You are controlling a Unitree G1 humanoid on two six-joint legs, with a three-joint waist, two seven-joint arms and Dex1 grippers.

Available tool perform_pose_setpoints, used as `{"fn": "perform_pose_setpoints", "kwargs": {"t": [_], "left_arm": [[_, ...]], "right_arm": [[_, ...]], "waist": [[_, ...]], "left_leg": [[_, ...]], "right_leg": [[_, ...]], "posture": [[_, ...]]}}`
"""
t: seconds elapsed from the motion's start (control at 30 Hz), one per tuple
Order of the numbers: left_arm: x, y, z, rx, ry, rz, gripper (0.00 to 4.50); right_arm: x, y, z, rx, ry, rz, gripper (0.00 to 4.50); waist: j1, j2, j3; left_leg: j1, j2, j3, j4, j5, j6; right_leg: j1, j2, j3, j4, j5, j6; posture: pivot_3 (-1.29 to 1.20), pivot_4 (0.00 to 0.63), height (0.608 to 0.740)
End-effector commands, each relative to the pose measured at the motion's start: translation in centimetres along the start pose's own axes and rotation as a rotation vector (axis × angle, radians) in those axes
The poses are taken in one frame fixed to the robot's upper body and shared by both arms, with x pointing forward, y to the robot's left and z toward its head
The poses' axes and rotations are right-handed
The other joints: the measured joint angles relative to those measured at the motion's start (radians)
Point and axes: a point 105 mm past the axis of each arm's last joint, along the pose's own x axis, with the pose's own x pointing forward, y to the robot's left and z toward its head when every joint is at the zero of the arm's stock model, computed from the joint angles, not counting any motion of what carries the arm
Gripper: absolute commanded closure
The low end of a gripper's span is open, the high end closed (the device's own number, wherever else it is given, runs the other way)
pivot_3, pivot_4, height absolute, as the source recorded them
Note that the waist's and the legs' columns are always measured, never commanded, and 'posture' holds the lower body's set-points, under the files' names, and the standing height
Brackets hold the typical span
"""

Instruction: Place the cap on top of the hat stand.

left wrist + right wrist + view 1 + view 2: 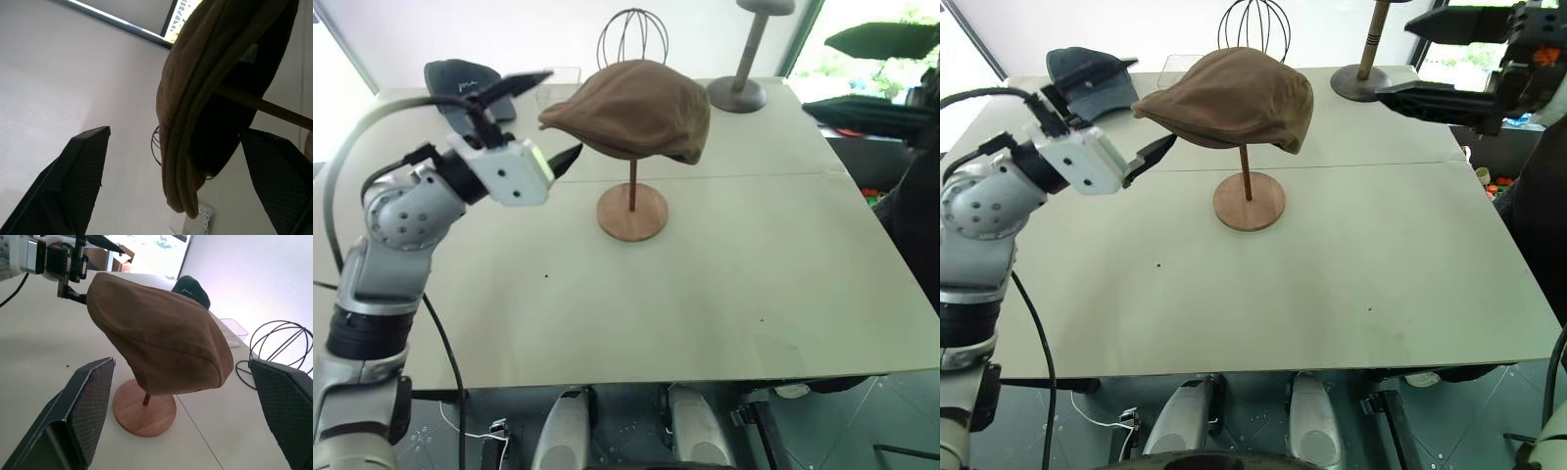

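Left pincer (1157, 149) open, clear of cap (1229, 98) brim just ahead; cap sits on hat stand (1249, 201); right pincer (1430, 64) open; withdraw straight back, avoid snagging brim.

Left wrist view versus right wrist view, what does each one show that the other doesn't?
Left wrist view: the cap from underneath, its dark hollow inside with the hat stand rod running up into it.

Right wrist view: the cap's rounded top, the stand's round base on the table, the left gripper by the brim, plus a navy cap, a clear tray and a wire dome stand behind.

Both: the brown cap sitting on the hat stand, framed by that arm's own open jaws.
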Motion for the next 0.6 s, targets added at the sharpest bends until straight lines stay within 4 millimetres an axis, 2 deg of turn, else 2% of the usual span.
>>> {"fn": "perform_pose_setpoints", "kwargs": {"t": [0.03, 0.1, 0.2, 0.27, 0.33, 0.43, 0.6], "left_arm": [[-1.8, 1.4, 0.6, -0.049, 0.002, -0.007, 0.03], [-2.6, 1.4, 0.2, -0.117, 0.026, -0.036, 0.03], [-4.1, 1.5, -1.6, -0.264, 0.118, -0.112, 0.03], [-5.7, 1.8, -3.4, -0.430, 0.216, -0.186, 0.03], [-7.2, 2.1, -4.2, -0.608, 0.267, -0.252, 0.03], [-9.2, 3.5, -3.5, -0.918, 0.255, -0.346, 0.03], [-9.7, 8.6, -1.4, -1.161, 0.132, -0.368, 0.03]], "right_arm": [[0.0, 0.3, 0.7, -0.048, -0.016, 0.016, 0.00], [0.1, 0.3, 0.6, -0.047, -0.018, 0.024, 0.00], [0.3, 0.5, 0.4, -0.049, -0.015, 0.052, 0.00], [0.6, 0.6, 0.3, -0.058, -0.009, 0.079, 0.00], [0.8, 0.6, 0.2, -0.067, -0.006, 0.093, 0.00], [1.7, 0.8, 0.4, -0.126, 0.017, 0.104, 0.00], [5.2, 2.3, 2.5, -0.255, -0.023, 0.090, 0.00]], "waist": [[0.000, 0.000, 0.000], [0.000, 0.000, 0.000], [-0.001, 0.000, 0.000], [-0.002, 0.000, 0.000], [-0.005, 0.001, 0.000], [-0.007, 0.001, 0.000], [-0.007, 0.000, 0.001]], "left_leg": [[0.000, 0.000, 0.000, 0.000, 0.000, 0.000], [0.000, 0.000, 0.000, 0.000, 0.000, 0.000], [0.000, 0.000, 0.000, 0.000, 0.000, 0.000], [0.000, 0.000, 0.000, 0.000, 0.000, 0.000], [0.000, 0.000, 0.000, 0.000, 0.000, 0.000], [0.000, 0.000, 0.000, 0.000, 0.000, 0.000], [-0.001, 0.001, 0.000, -0.001, 0.000, 0.000]], "right_leg": [[0.000, 0.000, 0.000, 0.000, 0.000, 0.000], [0.000, 0.000, 0.000, 0.000, 0.000, 0.000], [0.000, 0.000, 0.000, 0.000, 0.000, -0.001], [0.000, 0.000, 0.000, 0.000, 0.000, -0.001], [0.000, 0.000, 0.000, 0.000, -0.001, -0.001], [-0.001, 0.000, 0.000, 0.000, -0.001, -0.001], [-0.003, 0.001, 0.000, 0.001, -0.003, 0.003]], "posture": [[0.00, 0.150, 0.740], [0.00, 0.150, 0.740], [0.00, 0.150, 0.740], [0.00, 0.150, 0.740], [0.00, 0.150, 0.740], [0.00, 0.150, 0.740], [0.00, 0.150, 0.740]]}}
